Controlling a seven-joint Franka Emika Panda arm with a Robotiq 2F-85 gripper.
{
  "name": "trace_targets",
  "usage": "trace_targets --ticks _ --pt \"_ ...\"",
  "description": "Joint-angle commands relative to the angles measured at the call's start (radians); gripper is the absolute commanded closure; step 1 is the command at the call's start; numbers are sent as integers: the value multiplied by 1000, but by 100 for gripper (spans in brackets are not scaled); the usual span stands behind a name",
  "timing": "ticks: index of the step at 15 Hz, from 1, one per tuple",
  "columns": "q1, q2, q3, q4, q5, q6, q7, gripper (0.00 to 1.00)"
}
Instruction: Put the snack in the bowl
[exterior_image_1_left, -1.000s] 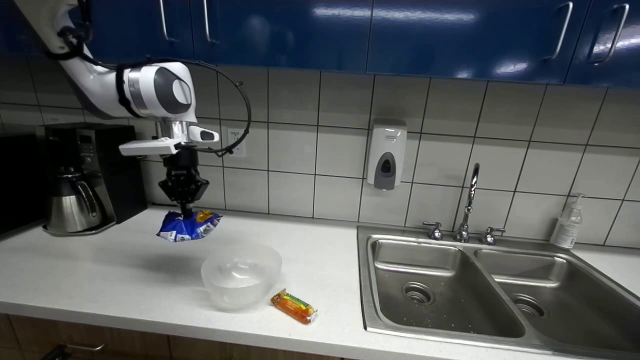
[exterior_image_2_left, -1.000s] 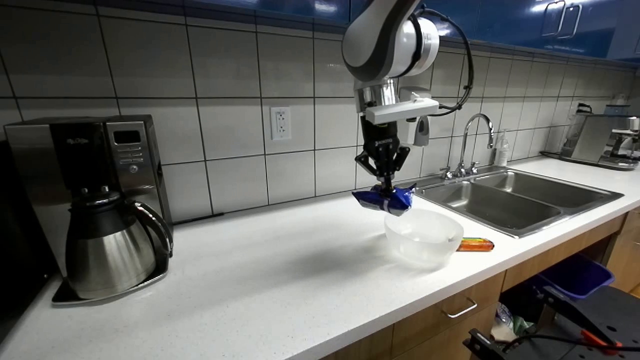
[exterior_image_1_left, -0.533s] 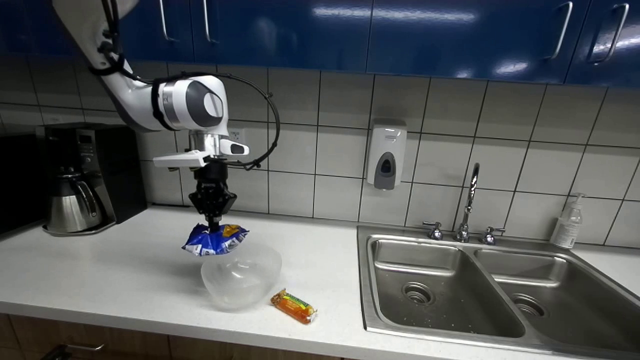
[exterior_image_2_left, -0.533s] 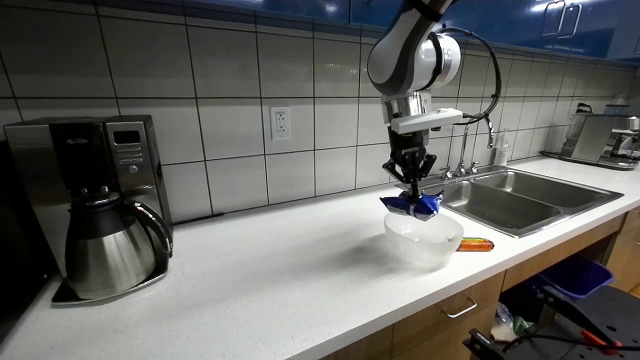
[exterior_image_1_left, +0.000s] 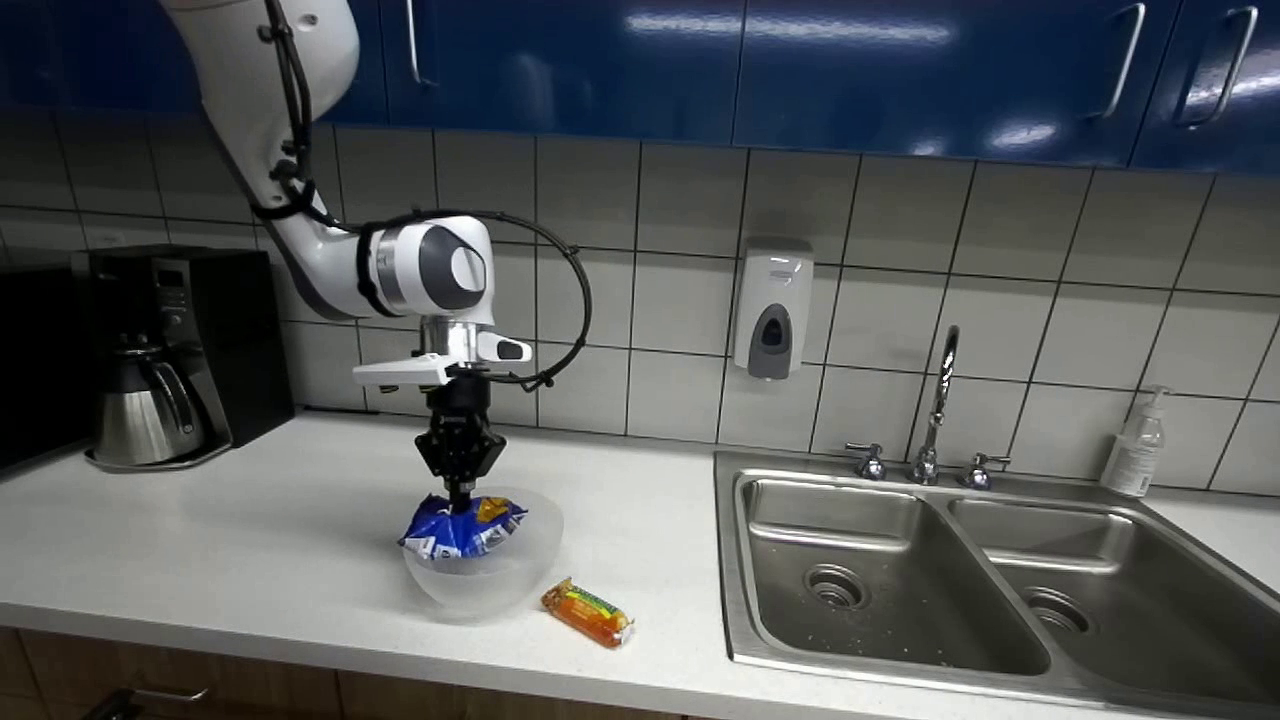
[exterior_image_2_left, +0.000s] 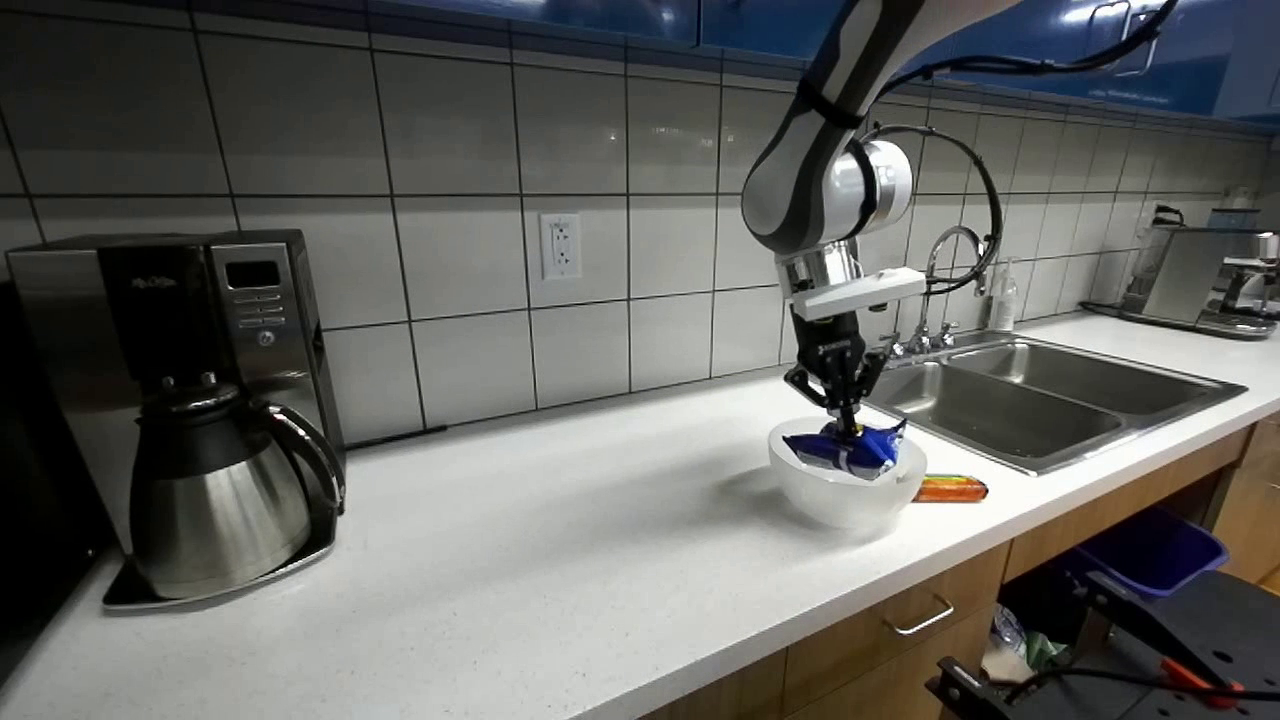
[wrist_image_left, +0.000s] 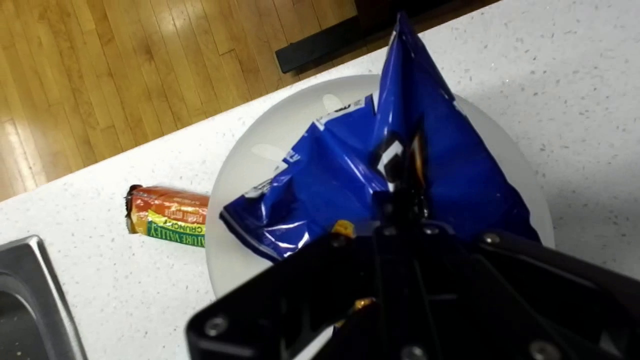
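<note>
We judge the placing step to be in hand: the blue snack packet (wrist_image_left: 357, 167) lies across the mouth of the bowl (exterior_image_2_left: 845, 505), which stands on the counter (exterior_image_2_left: 560, 540), and its underside looks to be below the rim, though we cannot tell whether it touches the bottom. Over the middle of the bowl, the gripper (exterior_image_2_left: 848, 426) has its fingers drawn nearly together, a fold of the foil pinched between them. In the wrist view a pointed corner crosses the bowl's rim, so we think the next move calls for a little more lowering, perhaps a nudge to bring that corner inside, then parting the fingers and rising straight off the bowl. We see the arm (exterior_image_1_left: 325, 260) slope down from well above the bowl to a wrist (exterior_image_2_left: 822, 268) that points the gripper into the bowl, near upright but leaning slightly in an exterior view.
</note>
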Motion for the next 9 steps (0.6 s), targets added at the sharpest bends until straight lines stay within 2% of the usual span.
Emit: trace_targets --ticks 1,2,3,4,5,9 --pt "0 87 -6 80 -23 -7 17 100" --pt "1 99 -6 90 -19 -13 14 100" --pt "0 102 -5 94 -16 -21 5 74" --pt "2 101 -5 95 -18 -23 2 73" --pt "3 96 -6 92 -21 -26 -2 68" --pt "6 -50 5 21 -39 -67 -86 38"
